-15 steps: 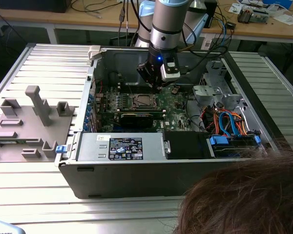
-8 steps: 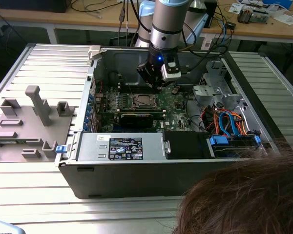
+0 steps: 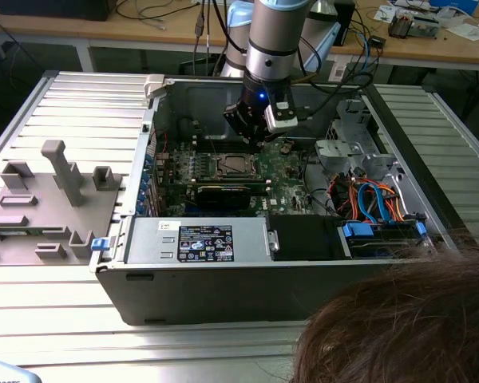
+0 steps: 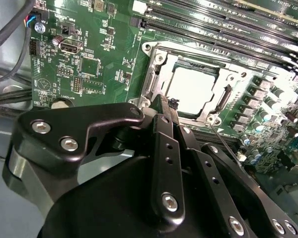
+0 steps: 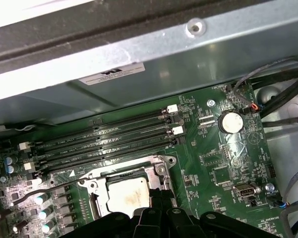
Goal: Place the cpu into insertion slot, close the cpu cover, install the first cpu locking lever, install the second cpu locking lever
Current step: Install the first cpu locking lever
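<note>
The cpu already sits in the insertion slot; end effector hovers just beside it, fingers pinched together, empty.

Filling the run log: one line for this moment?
cpu: seated in insertion slot | cpu cover: down | gripper: beside socket, empty

In both wrist views the black metal tool hides its own fingertips and covers one edge of the silver-grey square cpu and its metal-rimmed dark insertion slot; fingers shut, empty.
</note>
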`<state>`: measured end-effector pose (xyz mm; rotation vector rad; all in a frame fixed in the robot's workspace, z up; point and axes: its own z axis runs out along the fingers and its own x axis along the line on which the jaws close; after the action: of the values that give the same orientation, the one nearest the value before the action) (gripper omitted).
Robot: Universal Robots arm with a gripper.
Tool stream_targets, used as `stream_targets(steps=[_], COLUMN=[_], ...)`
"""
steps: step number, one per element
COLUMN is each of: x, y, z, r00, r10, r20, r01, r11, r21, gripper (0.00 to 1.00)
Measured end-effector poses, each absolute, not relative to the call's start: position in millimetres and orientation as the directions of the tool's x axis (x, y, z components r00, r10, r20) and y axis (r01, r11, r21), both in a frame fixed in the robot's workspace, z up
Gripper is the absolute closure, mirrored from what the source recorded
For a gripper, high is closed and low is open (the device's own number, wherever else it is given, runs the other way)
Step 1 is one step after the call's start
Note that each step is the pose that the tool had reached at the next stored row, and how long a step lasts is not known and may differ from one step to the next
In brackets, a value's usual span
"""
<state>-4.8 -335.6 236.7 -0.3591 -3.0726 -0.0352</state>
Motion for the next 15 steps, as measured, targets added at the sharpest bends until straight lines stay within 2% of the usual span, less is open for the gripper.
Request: stream_targets(steps=[15], x=[-4.8], y=[-335.6], z=[236.7], r00=[-0.982], r10=[0.182], r20=[0.050], r01=[0.183], r11=[0.983], r21=[0.017], gripper=[0.89])
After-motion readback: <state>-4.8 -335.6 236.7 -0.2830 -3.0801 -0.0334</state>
